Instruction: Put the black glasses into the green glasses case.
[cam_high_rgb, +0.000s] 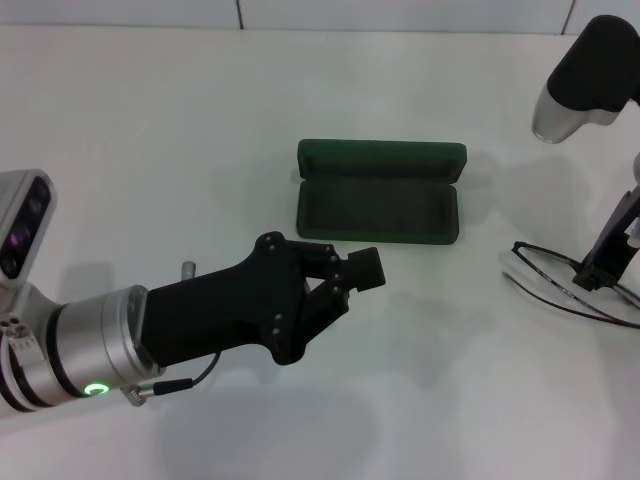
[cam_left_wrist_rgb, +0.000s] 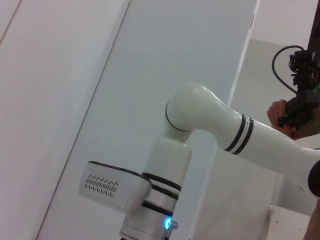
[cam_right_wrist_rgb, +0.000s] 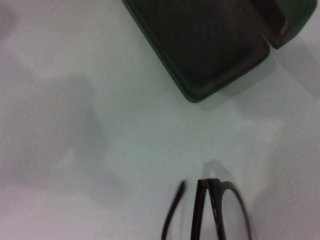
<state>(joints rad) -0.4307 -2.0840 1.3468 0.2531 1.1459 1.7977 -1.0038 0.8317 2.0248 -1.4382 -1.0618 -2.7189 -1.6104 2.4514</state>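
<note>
The green glasses case (cam_high_rgb: 380, 195) lies open in the middle of the table, lid hinged back and the dark lining empty; one corner of it (cam_right_wrist_rgb: 210, 55) shows in the right wrist view. The black glasses (cam_high_rgb: 560, 280) are at the table's right side, to the right of the case. My right gripper (cam_high_rgb: 598, 272) reaches down onto them and is closing on their frame. The right wrist view shows a lens rim and a temple arm (cam_right_wrist_rgb: 217, 210) close up. My left gripper (cam_high_rgb: 362, 270) hovers just in front of the case's near left corner, shut and holding nothing.
The white tabletop (cam_high_rgb: 200, 120) stretches bare to the left of and behind the case. The left wrist view holds only a white robot arm (cam_left_wrist_rgb: 215, 125) against a pale wall, with a person's hand (cam_left_wrist_rgb: 280, 115) at a dark device far off.
</note>
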